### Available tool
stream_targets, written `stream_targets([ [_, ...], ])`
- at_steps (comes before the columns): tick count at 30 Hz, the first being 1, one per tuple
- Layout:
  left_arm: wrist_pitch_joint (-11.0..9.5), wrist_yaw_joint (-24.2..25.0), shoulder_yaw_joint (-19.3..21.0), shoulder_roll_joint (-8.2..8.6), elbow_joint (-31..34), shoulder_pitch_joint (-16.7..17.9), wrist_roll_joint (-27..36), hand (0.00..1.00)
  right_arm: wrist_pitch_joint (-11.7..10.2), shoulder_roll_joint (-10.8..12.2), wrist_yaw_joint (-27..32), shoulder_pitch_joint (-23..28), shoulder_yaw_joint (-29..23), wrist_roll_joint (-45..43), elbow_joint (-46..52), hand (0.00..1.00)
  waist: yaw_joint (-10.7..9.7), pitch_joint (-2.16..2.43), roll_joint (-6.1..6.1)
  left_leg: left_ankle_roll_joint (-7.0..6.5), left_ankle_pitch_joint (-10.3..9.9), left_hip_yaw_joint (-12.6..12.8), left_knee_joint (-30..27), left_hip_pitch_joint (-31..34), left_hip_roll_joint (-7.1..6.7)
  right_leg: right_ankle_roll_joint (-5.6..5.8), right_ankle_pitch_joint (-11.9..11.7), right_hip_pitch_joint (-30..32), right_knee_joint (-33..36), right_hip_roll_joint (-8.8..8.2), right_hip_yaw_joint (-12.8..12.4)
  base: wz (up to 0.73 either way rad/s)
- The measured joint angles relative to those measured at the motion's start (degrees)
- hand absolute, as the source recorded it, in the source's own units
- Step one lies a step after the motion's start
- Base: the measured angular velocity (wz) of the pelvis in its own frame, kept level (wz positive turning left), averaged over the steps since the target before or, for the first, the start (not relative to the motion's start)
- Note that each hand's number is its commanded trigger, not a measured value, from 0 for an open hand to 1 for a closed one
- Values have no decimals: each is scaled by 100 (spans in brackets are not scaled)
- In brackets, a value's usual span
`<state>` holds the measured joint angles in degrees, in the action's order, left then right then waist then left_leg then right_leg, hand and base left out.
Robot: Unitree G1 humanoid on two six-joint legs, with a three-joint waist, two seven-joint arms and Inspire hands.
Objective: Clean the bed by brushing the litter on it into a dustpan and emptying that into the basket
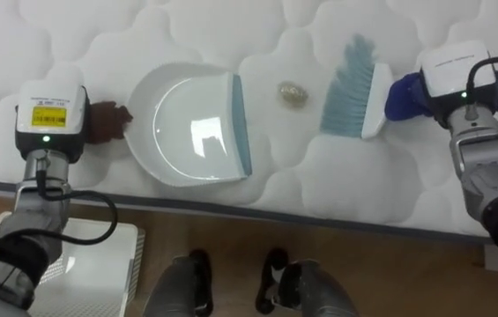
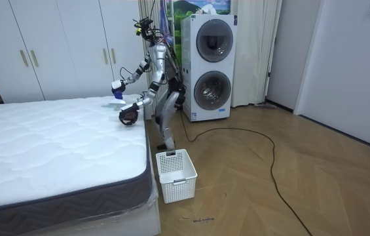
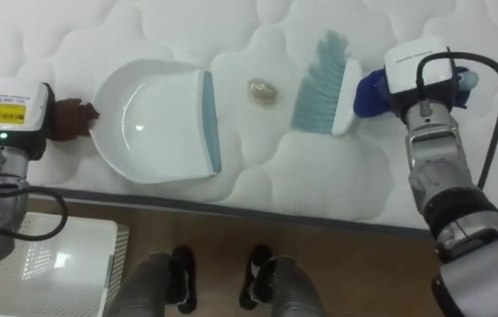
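A white dustpan (image 1: 191,123) with a pale blue lip lies flat on the quilted white mattress (image 1: 257,189), its mouth facing right. My left hand (image 1: 107,121) is shut on the handle at its left end. A small crumpled scrap of litter (image 1: 292,93) lies on the mattress between the pan's lip and the brush. The hand brush (image 1: 347,88), white-backed with light blue bristles, rests just right of the scrap. My right hand (image 1: 442,97) is shut on its light blue handle. In the room view I stand at the bed's (image 2: 40,151) far side edge, both arms out over it.
A white slatted basket (image 1: 90,264) stands on the wooden floor by my left foot, close to the bed's edge (image 2: 176,174). Behind me is a stacked washer and dryer (image 2: 209,65). White wardrobes (image 2: 60,46) line the wall beyond the bed.
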<state>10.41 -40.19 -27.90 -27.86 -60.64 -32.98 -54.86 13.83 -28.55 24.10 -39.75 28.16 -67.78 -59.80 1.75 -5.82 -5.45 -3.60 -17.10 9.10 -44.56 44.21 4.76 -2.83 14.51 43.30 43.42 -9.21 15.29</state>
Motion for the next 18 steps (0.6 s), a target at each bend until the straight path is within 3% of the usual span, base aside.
stream_targets([
  [4, 9, 76, 9, 4, 4, 0, 11, 100, 24, -1, -13, -1, 116, 1, 0, 100, 19, -2, 3, 2, 0, -12, 22, -2, 45, -10, -40, -42, -78, 45, 44, -2],
  [10, 13, 126, -6, 5, 23, 6, 65, 100, 248, 1, -219, 14, 373, 8, 197, 100, 16, -22, 34, 26, 15, -28, 88, -46, 48, -15, -44, -105, -128, 100, 66, 0],
  [18, 57, 218, -49, 10, 2, 22, 246, 100, 254, 66, -433, 85, 438, 30, 444, 100, -18, -33, 54, 97, 108, -75, 331, -193, 47, -40, -123, -295, -420, 189, 126, 0],
])
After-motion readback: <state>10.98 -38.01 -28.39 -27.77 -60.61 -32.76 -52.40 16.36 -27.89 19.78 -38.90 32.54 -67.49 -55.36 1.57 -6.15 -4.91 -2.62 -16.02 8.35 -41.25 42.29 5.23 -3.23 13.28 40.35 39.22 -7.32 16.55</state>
